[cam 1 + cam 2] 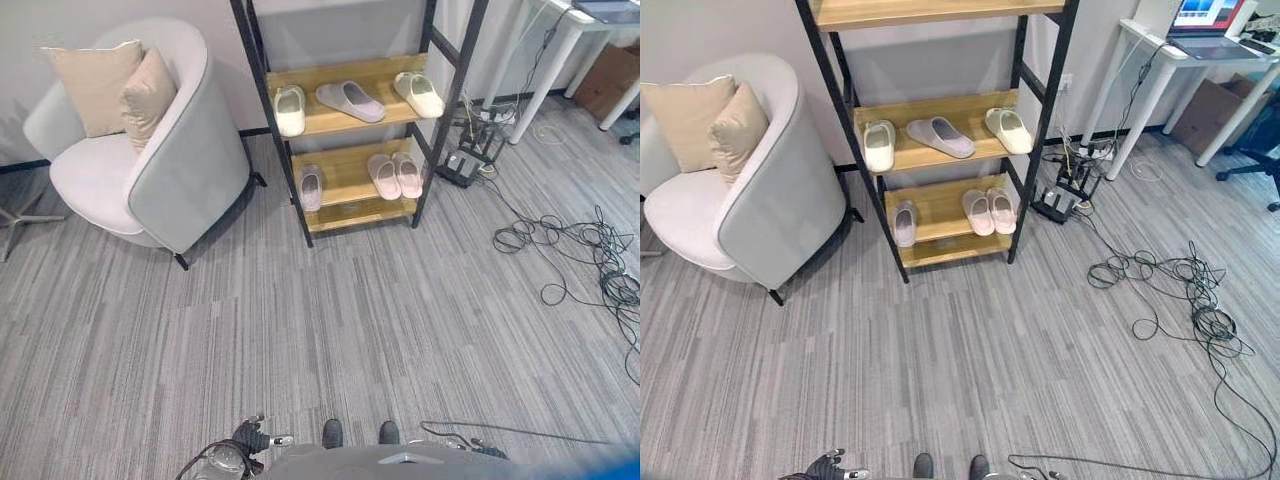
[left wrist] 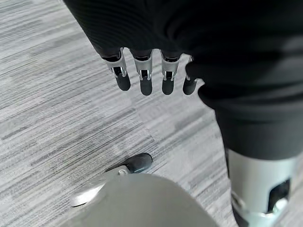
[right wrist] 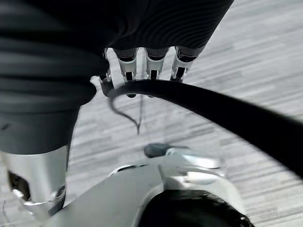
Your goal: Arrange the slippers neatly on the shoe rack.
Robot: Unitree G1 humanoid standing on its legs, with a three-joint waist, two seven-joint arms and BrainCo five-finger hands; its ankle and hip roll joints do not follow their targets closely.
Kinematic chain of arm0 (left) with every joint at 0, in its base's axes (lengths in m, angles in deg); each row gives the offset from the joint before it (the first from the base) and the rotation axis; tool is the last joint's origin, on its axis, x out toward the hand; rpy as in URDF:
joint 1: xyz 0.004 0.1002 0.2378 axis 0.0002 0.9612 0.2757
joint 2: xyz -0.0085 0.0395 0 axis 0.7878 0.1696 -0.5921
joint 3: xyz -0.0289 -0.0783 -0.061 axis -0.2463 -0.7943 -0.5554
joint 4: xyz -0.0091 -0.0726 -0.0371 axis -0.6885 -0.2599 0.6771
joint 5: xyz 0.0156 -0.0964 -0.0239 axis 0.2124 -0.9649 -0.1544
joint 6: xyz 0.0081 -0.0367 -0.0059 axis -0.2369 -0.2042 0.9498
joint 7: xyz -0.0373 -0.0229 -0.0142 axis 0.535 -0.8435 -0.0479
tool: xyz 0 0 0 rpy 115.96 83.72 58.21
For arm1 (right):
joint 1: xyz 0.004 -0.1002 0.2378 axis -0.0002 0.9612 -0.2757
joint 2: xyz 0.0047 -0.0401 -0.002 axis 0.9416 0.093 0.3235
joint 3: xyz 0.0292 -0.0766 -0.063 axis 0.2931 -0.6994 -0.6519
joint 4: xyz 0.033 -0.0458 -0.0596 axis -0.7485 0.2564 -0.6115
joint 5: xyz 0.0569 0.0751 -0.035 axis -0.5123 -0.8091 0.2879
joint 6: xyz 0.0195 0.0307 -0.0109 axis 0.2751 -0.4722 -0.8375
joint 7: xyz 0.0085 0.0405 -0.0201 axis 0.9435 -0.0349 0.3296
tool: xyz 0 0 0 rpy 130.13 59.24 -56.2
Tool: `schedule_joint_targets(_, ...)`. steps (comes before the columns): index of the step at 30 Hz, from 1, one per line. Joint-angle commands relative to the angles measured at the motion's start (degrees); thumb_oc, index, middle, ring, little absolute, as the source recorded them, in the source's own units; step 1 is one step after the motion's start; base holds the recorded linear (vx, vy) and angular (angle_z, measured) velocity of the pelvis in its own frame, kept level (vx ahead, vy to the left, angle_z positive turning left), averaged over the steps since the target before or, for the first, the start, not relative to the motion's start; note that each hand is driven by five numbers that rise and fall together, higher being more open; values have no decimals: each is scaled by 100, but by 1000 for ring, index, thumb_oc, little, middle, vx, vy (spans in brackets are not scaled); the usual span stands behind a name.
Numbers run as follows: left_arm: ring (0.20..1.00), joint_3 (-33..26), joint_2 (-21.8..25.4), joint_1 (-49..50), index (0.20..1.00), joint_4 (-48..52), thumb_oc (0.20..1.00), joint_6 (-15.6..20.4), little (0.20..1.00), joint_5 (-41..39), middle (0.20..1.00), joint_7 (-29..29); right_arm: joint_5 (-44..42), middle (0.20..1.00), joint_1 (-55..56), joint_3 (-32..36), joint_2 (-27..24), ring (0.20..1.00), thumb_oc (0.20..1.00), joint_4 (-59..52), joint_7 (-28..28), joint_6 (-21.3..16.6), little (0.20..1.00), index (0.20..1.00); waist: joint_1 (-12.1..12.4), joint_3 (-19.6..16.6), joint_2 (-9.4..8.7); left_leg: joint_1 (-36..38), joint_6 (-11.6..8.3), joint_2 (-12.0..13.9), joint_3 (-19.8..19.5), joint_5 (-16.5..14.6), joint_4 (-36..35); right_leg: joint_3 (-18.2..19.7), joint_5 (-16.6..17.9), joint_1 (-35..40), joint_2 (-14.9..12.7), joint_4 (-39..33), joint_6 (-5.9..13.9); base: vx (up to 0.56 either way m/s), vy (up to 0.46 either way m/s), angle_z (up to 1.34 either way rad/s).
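Two hands hang at our sides, holding nothing. In the left wrist view the left hand [image 2: 151, 71] shows its fingers [image 2: 146, 81] hanging straight and relaxed over the grey carpet [image 2: 57, 109]. In the right wrist view the right hand [image 3: 147, 56] shows fingers [image 3: 154, 71] just as loose, pointing down at the floor.

Well ahead of us stands the shoe rack [image 1: 350, 110], a black frame with wooden shelves set against the wall, beside a pale armchair [image 1: 150, 150] with cushions. The slippers are all on it. On the upper shelf a cream slipper [image 1: 290, 108] sits at the left, a grey slipper [image 1: 350, 101] lies skewed in the middle, and another cream slipper [image 1: 419, 93] is at the right, apart from its mate. On the lower shelf a single lilac slipper [image 1: 311, 186] sits at the left, and a pink pair [image 1: 394, 175] lies side by side at the right.

We judge the step in hand to be the approach; no slipper is yet within reach. The next move calls for walking up to the rack, then reaching for the skewed grey slipper or bringing the cream ones together.
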Motion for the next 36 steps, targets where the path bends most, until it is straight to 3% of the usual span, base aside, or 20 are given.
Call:
schedule_joint_targets(1,1000,73,10,-302,1000,19,1000,169,1000,33,1000,113,428,1000,19,-376,-123,1000,1000,-81,24,-13,1000,1000,19,120,-207,-337,-430,536,-49,-238,926,-24,-341,-19,-404,567,398,29,-138,1)
schedule_joint_targets(3,1000,110,0,-340,1000,55,1000,179,1000,24,1000,134,475,1000,-2,-397,-156,1000,1000,-91,42,-19,1000,1000,41,184,-220,-450,-424,501,-49,-221,1177,-51,-356,21,-406,570,370,3,-16,6)
schedule_joint_targets(6,1000,283,-64,-386,1000,59,1000,180,1000,81,1000,209,551,1000,-132,-500,-250,1000,1000,-208,153,-19,1000,1000,271,302,-328,-1411,-326,82,-121,39,1193,-93,-383,241,-460,433,451,93,46,30)
schedule_joint_targets(9,1000,221,-45,-235,1000,-148,1000,127,1000,226,1000,242,664,1000,-190,-610,-223,1000,1000,-432,160,-20,1000,1000,385,195,-335,-1344,-258,66,-264,157,841,68,-479,305,-419,444,521,201,191,-1)
schedule_joint_targets(14,1000,-49,127,-24,1000,-504,1000,11,1000,416,1000,230,798,1000,-259,-863,-23,1000,1000,-849,26,41,1000,1000,421,-31,-396,-936,17,-108,-251,-31,598,220,-519,198,-604,962,693,221,264,-62)
schedule_joint_targets(16,1000,-214,238,-140,1000,-408,1000,12,1000,169,1000,254,776,1000,-366,-1008,166,1000,1000,-1007,-87,79,1000,1000,446,-23,-400,-805,215,-212,-187,-187,587,239,-315,-118,-750,1662,940,175,385,-2)
schedule_joint_targets(18,1000,-230,285,-239,1000,-324,1000,21,1000,73,1000,302,895,1000,-463,-1167,206,1000,1000,-1215,-148,108,1000,1000,394,112,-315,-628,394,-277,-126,-279,571,154,356,-614,-1000,2756,1178,82,290,1)
schedule_joint_targets(20,1000,-156,370,-361,1000,-237,1000,24,1000,98,1000,336,1084,1000,-482,-1322,208,1000,1000,-1385,-164,109,1000,1000,325,233,-154,-362,478,-263,-184,-369,483,-52,478,-1000,-1129,3466,1112,140,224,7)
schedule_joint_targets(21,1000,-125,391,-386,1000,-241,1000,25,1000,154,1000,360,1104,1000,-466,-1350,209,1000,1000,-1416,-153,108,1000,1000,283,260,-138,-248,484,-282,-196,-412,456,-68,413,-1027,-1144,3365,1070,190,136,6)
schedule_joint_targets(25,1000,-143,368,-402,1000,-312,1000,92,1000,296,1000,454,1001,1000,-394,-1053,10,1000,1000,-838,-25,-4,1000,1000,176,305,-91,-143,437,-321,-249,-534,474,-18,168,-969,-1169,2419,982,153,-42,5)
schedule_joint_targets(26,1000,-137,269,-381,1000,-425,1000,84,1000,325,1000,439,1002,1000,-438,-829,-48,1000,1000,-580,94,29,1000,1000,118,265,-51,-96,367,-268,-228,-637,452,50,337,-984,-1354,1684,1042,195,-169,8)
schedule_joint_targets(28,1000,-140,218,-296,1000,-486,1000,85,1000,381,1000,449,934,1000,-369,-684,-92,1000,1000,-587,135,7,1000,1000,87,252,-31,22,318,-227,-231,-696,387,53,556,-1056,-1477,1399,1092,211,-196,-15)
schedule_joint_targets(30,1000,-166,225,-183,1000,-585,1000,79,1000,455,1000,409,646,1000,-299,-417,-186,1000,1000,-433,145,-21,1000,1000,24,196,-89,192,214,-219,-321,-760,320,334,526,-959,-1276,1133,1125,282,-336,-18)
schedule_joint_targets(32,1000,-204,216,-125,1000,-631,1000,62,1000,440,1000,383,692,1000,-291,-411,-247,1000,1000,-308,141,-13,1000,1000,36,140,-74,230,158,-148,-383,-761,315,342,424,-869,-1147,1067,1065,190,-300,43)
schedule_joint_targets(34,1000,-219,204,-89,1000,-628,1000,97,1000,344,1000,351,700,1000,-409,-440,-437,1000,1000,-219,100,-76,1000,1000,93,109,-79,166,-101,201,-545,-738,486,208,95,-721,-784,919,768,157,-548,36)
schedule_joint_targets(36,1000,-107,240,-218,1000,-435,1000,127,1000,338,1000,326,616,1000,-531,-449,-594,1000,1000,-216,83,-135,1000,1000,149,235,-185,-336,-345,440,-504,-424,1234,-35,-84,-534,-663,789,570,51,-515,79)
